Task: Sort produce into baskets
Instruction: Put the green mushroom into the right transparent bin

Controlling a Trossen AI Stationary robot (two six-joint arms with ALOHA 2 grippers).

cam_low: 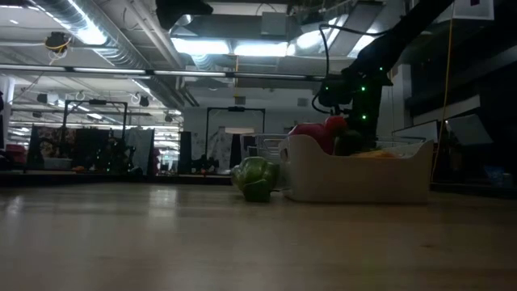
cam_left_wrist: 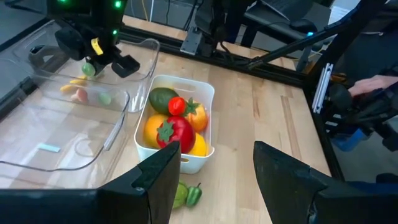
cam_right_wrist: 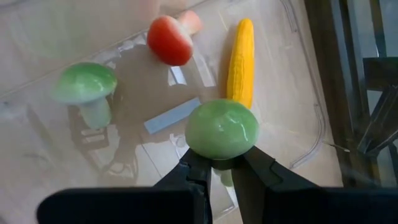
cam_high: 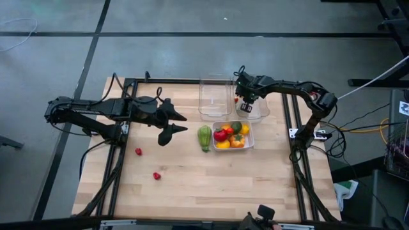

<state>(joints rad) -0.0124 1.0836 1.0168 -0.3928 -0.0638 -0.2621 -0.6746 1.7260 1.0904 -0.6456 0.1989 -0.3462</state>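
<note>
My right gripper (cam_right_wrist: 225, 171) hangs over the right clear basket (cam_high: 254, 107), shut on a small green-capped mushroom (cam_right_wrist: 221, 129). On that basket's floor lie a green mushroom (cam_right_wrist: 84, 84), a red one (cam_right_wrist: 170, 38) and a yellow corn cob (cam_right_wrist: 241, 59). The white basket (cam_high: 248, 144) holds red, orange, yellow and green produce. A green pepper (cam_high: 204, 137) lies on the table against its left side. My left gripper (cam_high: 176, 124) stands open above the table, left of the pepper, with nothing between its fingers. My right gripper pinches the mushroom's stem (cam_right_wrist: 225, 179) between its two fingertips (cam_right_wrist: 194, 169), just under the cap. The fingers come steeply from above. The mushroom is lifted clear above the basket floor, its cap beyond the fingertips.
A second clear basket (cam_high: 215, 97) stands left of the first. Two small red bits (cam_high: 138, 151) (cam_high: 156, 176) lie on the bare wood at the near left. Black rails (cam_high: 300, 166) frame the table's left and right sides.
</note>
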